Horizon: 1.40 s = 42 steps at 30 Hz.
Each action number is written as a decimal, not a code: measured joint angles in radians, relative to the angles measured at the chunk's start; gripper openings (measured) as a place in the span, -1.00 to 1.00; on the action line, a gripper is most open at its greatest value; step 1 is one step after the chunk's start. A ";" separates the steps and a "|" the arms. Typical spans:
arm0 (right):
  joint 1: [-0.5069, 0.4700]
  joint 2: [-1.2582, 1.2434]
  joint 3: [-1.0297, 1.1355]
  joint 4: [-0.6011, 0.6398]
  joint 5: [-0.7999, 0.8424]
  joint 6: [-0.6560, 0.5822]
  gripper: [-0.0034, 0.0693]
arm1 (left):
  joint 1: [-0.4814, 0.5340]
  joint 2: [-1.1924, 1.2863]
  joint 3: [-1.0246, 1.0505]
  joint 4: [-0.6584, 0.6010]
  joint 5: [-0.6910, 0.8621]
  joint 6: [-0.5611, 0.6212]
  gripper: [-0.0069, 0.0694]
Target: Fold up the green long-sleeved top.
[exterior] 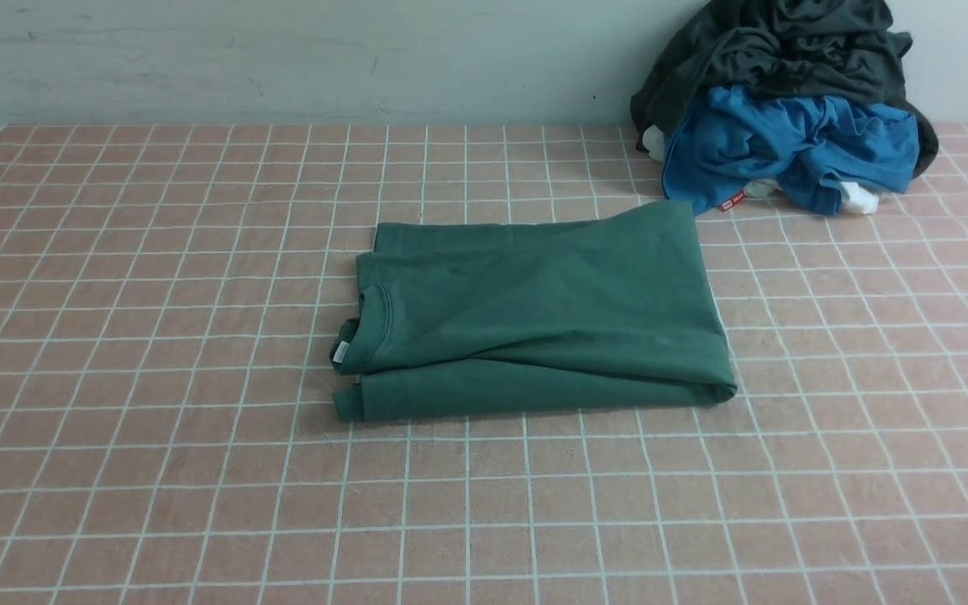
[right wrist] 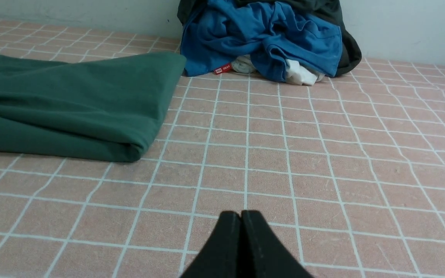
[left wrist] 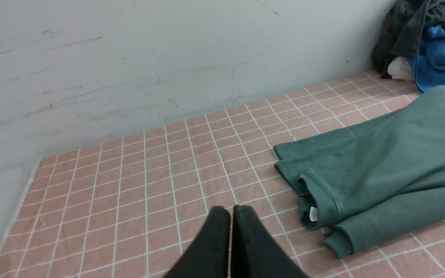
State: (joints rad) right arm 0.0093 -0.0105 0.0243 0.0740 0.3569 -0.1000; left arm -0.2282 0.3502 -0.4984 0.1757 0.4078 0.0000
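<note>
a: while we are looking from the front, we are seeing the green long-sleeved top [exterior: 534, 315] lying folded into a flat rectangle in the middle of the tiled table [exterior: 156, 470], collar and white neck label turned toward our left. neither arm is showing in this view.

b: we are judging the folding as done, or nearly so; that is probably why both arms are keeping clear. the pile of the blue garment [exterior: 786, 151] and the dark grey garment [exterior: 778, 50] is sitting against the wall [exterior: 282, 59], just beyond the top's far right corner.

a: looking from the left wrist, we are seeing the left gripper [left wrist: 231, 210] with its jaws pressed together and holding nothing, hovering over bare tiles near the collar edge. open table is running away toward the wall.

b: looking from the right wrist, the right gripper [right wrist: 241, 214] is likewise closed and empty, with the top's folded edge apart from it. we are finding plenty of free room there, the pile being the only crowding.
</note>
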 joint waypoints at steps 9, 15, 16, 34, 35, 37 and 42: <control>0.000 0.000 0.000 -0.001 0.000 0.000 -0.93 | 0.000 0.000 0.000 0.000 0.006 0.000 -0.83; -0.001 0.000 0.000 -0.001 0.000 0.000 -0.93 | 0.000 0.000 0.000 0.000 0.006 0.000 -0.83; -0.001 0.000 0.000 -0.001 0.000 0.000 -0.93 | 0.000 0.000 0.000 0.000 0.006 0.000 -0.83; -0.001 0.000 0.000 -0.001 0.002 0.000 -0.93 | 0.160 -0.358 0.516 0.006 -0.179 -0.124 -0.83; -0.001 0.000 0.000 -0.001 0.002 0.000 -0.93 | 0.170 -0.359 0.521 -0.016 -0.170 -0.117 -0.83; -0.001 0.000 0.000 -0.001 0.002 0.000 -0.93 | 0.185 -0.361 0.527 -0.077 -0.142 -0.087 -0.83; -0.001 0.000 0.000 -0.001 0.002 0.000 -0.93 | 0.188 -0.361 0.525 -0.167 -0.082 0.045 -0.83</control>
State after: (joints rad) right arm 0.0081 -0.0105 0.0243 0.0728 0.3592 -0.1000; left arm -0.0401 -0.0105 0.0261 0.0088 0.3257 0.0454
